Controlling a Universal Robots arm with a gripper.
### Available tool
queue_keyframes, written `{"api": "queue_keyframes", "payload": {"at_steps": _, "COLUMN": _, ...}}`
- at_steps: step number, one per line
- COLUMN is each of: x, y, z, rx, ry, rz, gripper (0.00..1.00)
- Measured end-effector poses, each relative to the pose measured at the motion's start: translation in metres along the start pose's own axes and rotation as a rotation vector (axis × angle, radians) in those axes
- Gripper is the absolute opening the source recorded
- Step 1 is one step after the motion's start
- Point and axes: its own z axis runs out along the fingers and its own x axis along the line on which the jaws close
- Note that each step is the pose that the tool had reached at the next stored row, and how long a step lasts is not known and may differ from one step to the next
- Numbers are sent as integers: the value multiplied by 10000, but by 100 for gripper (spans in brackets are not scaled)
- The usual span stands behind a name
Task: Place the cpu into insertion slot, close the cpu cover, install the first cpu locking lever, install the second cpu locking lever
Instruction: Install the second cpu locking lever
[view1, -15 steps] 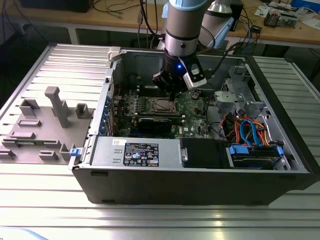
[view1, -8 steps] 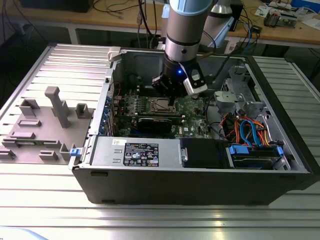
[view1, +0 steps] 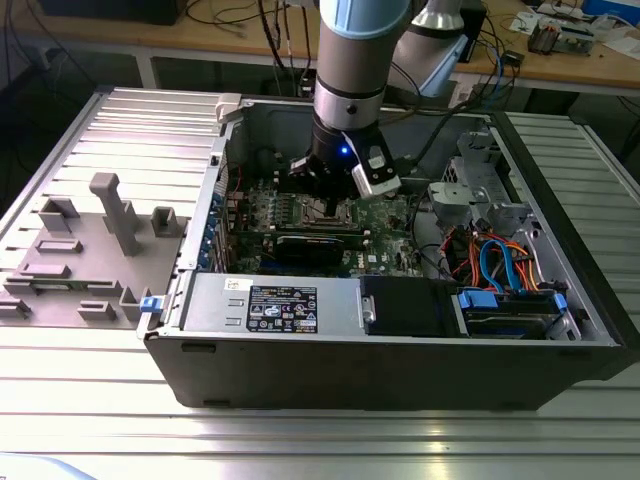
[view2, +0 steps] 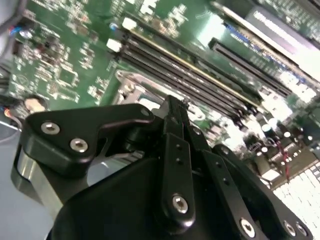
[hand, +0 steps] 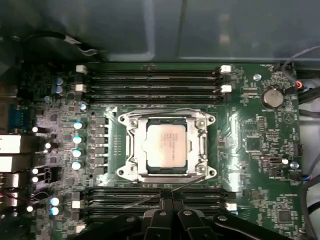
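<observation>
The black end effector (hand: 169, 201) hangs just above the green circuit board (hand: 260, 150), its fingers drawn together to a narrow tip with nothing between them; in the first wrist view that tip sits at the lower middle of the frame, over the long black memory slots (hand: 150, 200) just beside the socket. In the second wrist view the closed fingertips (view2: 171, 107) point toward the silver socket frame. The small square cpu with its silver-grey metal top (hand: 166, 145) lies flat in the insertion slot, at the centre of the first wrist view. The thin silver cpu cover (hand: 165, 146) lies down around it, framing the chip through its square window (a thin wire lever (hand: 185, 184) runs slantwise near the lower edge). In the exterior view the end effector (view1: 322, 193) reaches down into the open dark-grey computer case (view1: 400, 370), which rests on the ribbed aluminium table (view1: 300, 440).
</observation>
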Motion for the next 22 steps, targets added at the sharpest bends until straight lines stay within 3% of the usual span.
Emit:
{"api": "queue_keyframes", "payload": {"at_steps": 2, "x": 29, "y": -29, "z": 2, "rx": -145, "ry": 0, "rz": -2, "gripper": 11}}
{"api": "queue_keyframes", "payload": {"at_steps": 4, "x": 58, "y": -68, "z": 6, "rx": -512, "ry": 0, "rz": -6, "gripper": 11}}
{"api": "queue_keyframes", "payload": {"at_steps": 5, "x": 68, "y": -90, "z": 10, "rx": -599, "ry": 0, "rz": -6, "gripper": 11}}
{"api": "queue_keyframes", "payload": {"at_steps": 7, "x": 92, "y": -132, "z": 36, "rx": -660, "ry": 1, "rz": -7, "gripper": 11}}
{"api": "queue_keyframes", "payload": {"at_steps": 11, "x": 157, "y": -146, "z": 84, "rx": -753, "ry": 13, "rz": -90, "gripper": 11}}
{"api": "queue_keyframes", "payload": {"at_steps": 14, "x": 171, "y": -206, "z": 148, "rx": -947, "ry": 40, "rz": -292, "gripper": 11}}
{"api": "queue_keyframes", "payload": {"at_steps": 16, "x": 183, "y": -222, "z": 156, "rx": -964, "ry": 47, "rz": -345, "gripper": 11}}
{"api": "queue_keyframes", "payload": {"at_steps": 22, "x": 256, "y": -242, "z": 225, "rx": -1140, "ry": 85, "rz": -609, "gripper": 11}}
